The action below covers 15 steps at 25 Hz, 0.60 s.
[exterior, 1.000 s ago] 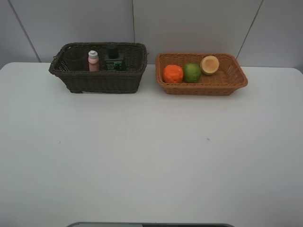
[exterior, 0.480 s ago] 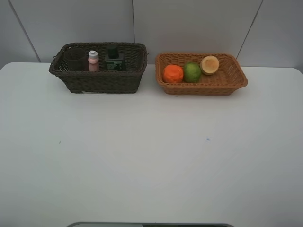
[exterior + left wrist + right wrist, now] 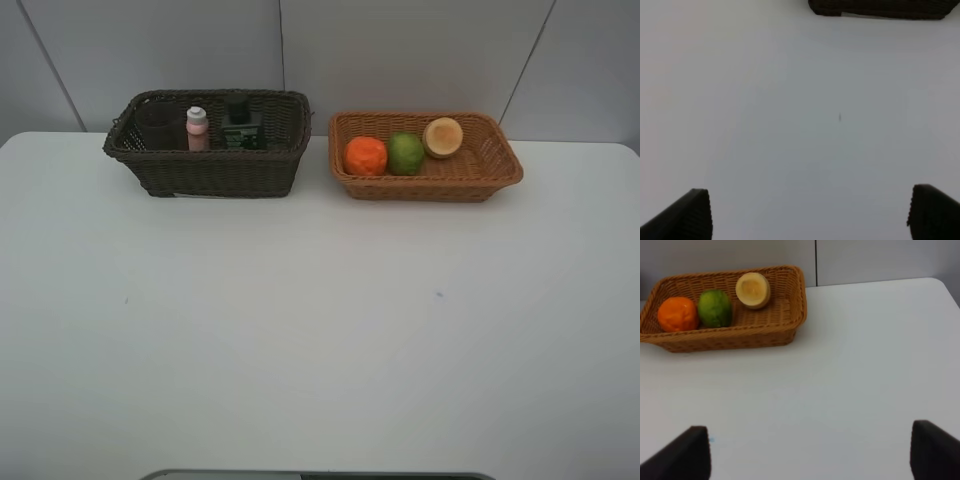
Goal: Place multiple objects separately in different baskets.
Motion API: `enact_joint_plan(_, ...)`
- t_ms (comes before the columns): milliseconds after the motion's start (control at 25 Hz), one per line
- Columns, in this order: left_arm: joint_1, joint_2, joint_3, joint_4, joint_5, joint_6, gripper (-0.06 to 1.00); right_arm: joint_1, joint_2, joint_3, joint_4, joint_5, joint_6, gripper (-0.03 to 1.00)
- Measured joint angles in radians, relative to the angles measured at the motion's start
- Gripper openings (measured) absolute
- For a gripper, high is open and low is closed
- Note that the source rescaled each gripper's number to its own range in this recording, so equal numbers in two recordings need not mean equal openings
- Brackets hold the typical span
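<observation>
The dark brown basket (image 3: 215, 172) stands at the back left and holds a translucent cup (image 3: 157, 125), a pink white-capped bottle (image 3: 197, 128) and a dark pump bottle (image 3: 240, 125). To its right, the tan basket (image 3: 430, 188) holds an orange fruit (image 3: 365, 155), a green lime (image 3: 405, 153) and a pale yellowish fruit (image 3: 443, 137). Neither arm shows in the exterior view. My left gripper (image 3: 810, 220) is open over bare table, with the dark basket's base (image 3: 880, 7) far ahead. My right gripper (image 3: 807, 455) is open and empty, well short of the tan basket (image 3: 790, 305), orange (image 3: 677, 314), lime (image 3: 715, 308) and yellowish fruit (image 3: 753, 289).
The white table (image 3: 320, 320) stretches from the baskets to the near edge. A grey panelled wall rises right behind the baskets. A dark strip (image 3: 320, 475) lies along the bottom of the exterior view.
</observation>
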<state>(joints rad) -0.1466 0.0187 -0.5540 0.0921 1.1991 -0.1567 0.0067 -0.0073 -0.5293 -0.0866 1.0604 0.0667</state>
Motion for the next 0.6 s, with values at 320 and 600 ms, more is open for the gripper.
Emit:
enact_joint_plan(320,0.0,0.0,0.011,0.0,-0.034,0.0,1.0,0.0,0.0,0.0,0.0,0.0,0.0,0.69)
enact_joint_plan(600,0.0,0.0,0.02,-0.007,-0.075,-0.005,1.0,0.0,0.0,0.0,0.0,0.0,0.0,0.69)
